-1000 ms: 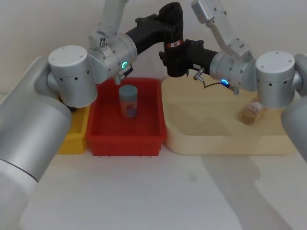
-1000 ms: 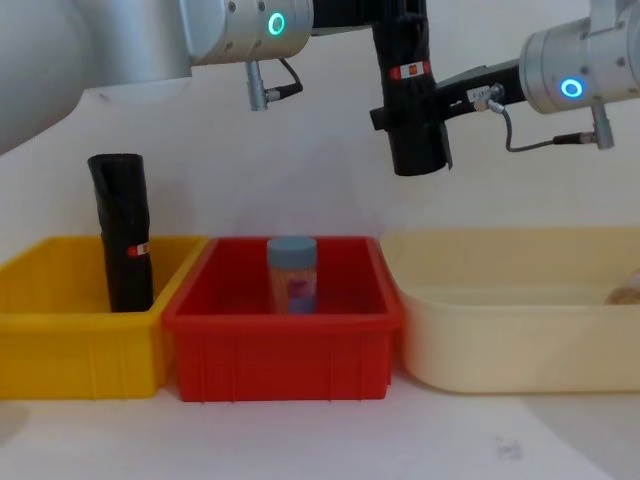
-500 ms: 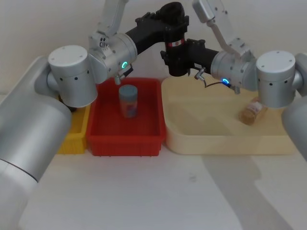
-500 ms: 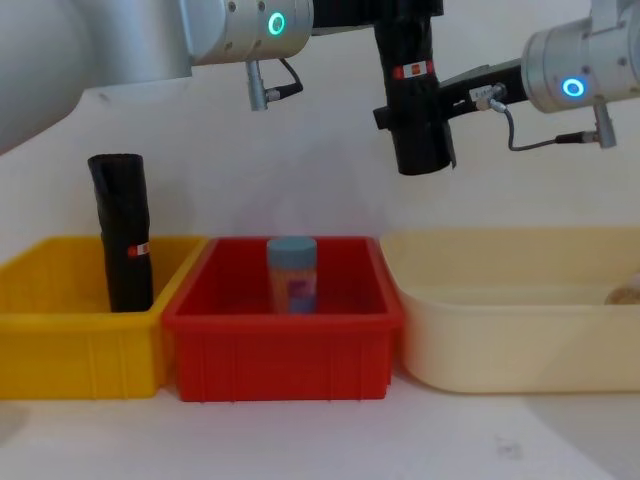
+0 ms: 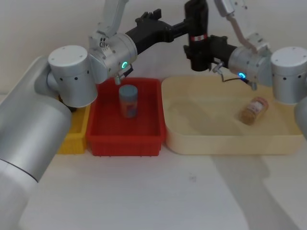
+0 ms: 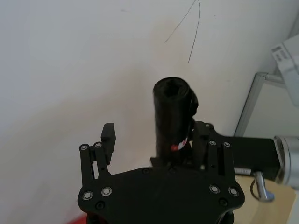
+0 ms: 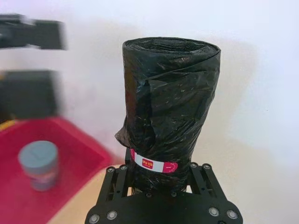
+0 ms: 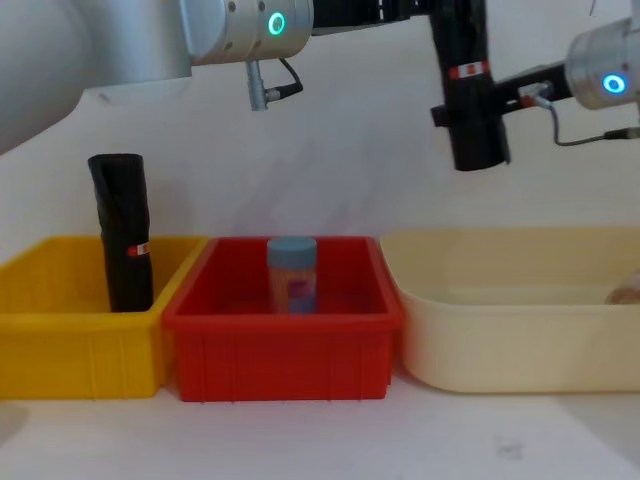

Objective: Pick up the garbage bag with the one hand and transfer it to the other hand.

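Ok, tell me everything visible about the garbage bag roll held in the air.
The garbage bag is a black roll of crinkled, glossy plastic with a narrow red-and-white label band. It stands upright in the air above the cream tray, clamped below the band by the right hand. The left hand sits open beside it, not touching.

The garbage bag (image 7: 170, 112) is thin black plastic film, crinkled and faintly glossy, with a smooth red-and-white paper-like label band. The right hand (image 7: 161, 205) is matt black (screw heads glint on its plate), as is the left hand (image 6: 154, 182). The red bin (image 5: 127, 132), yellow bin (image 8: 75, 320) and cream tray (image 5: 225, 139) look like smooth moulded plastic. The desk (image 5: 144, 191) is matt white.
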Available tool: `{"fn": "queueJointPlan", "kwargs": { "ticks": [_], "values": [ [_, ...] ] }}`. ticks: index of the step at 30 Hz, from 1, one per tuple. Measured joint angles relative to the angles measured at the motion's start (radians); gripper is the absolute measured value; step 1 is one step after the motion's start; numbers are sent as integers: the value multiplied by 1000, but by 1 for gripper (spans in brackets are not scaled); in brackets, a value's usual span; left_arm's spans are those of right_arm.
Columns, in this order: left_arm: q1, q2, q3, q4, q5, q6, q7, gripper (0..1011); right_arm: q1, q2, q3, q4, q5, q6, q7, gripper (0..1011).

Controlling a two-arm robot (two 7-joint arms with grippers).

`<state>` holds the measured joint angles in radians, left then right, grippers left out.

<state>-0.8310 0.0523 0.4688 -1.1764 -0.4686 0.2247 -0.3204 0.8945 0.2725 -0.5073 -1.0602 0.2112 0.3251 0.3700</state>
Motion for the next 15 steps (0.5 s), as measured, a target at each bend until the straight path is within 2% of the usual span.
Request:
{"fn": "queueJointPlan", "kwargs": {
  "ticks": [7, 15],
  "values": [
    [0, 0, 0, 0, 0, 0, 0, 1000, 5, 23, 43, 30, 1, 29, -32, 547],
    [0, 0, 0, 0, 0, 0, 0, 1000, 2, 41, 75, 32, 4, 55, -52, 547]
  ]
}}
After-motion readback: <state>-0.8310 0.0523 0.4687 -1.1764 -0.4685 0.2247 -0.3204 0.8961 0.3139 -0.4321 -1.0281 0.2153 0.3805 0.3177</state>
